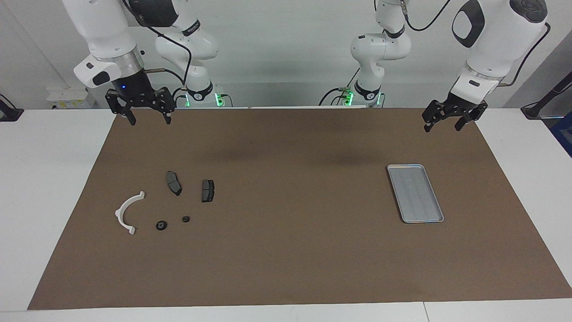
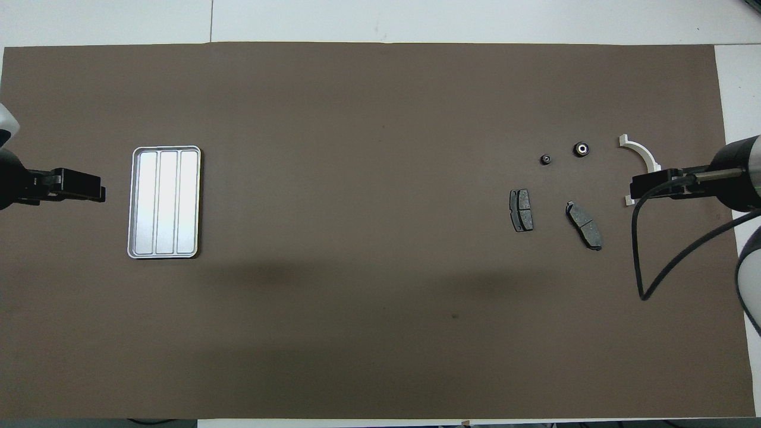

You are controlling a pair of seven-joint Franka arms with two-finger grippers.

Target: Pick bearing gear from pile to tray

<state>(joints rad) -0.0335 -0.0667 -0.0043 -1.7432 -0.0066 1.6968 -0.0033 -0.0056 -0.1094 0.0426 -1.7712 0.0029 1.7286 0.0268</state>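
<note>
My right gripper (image 1: 149, 118) hangs in the air over the edge of the brown mat (image 1: 290, 250) at the right arm's end of the surface, its jaws spread wide and holding nothing. My left gripper (image 1: 443, 124) waits over the mat's edge at the left arm's end, jaws likewise released and empty.

I take the tray (image 1: 415, 193) as my landmark: it lies flat on the mat toward the left arm's end, with nothing in it. The pile sits well apart from the tray, toward the right arm's end. In it, the white arc (image 1: 126, 212) lies farthest from the tray. The larger black ring (image 1: 161, 225) lies just beside the arc, and the smaller black ring (image 1: 186, 218) lies on the tray's side of that one. The two brake pads (image 1: 174, 182) (image 1: 207, 190) rest side by side, nearer to me than the rings.
</note>
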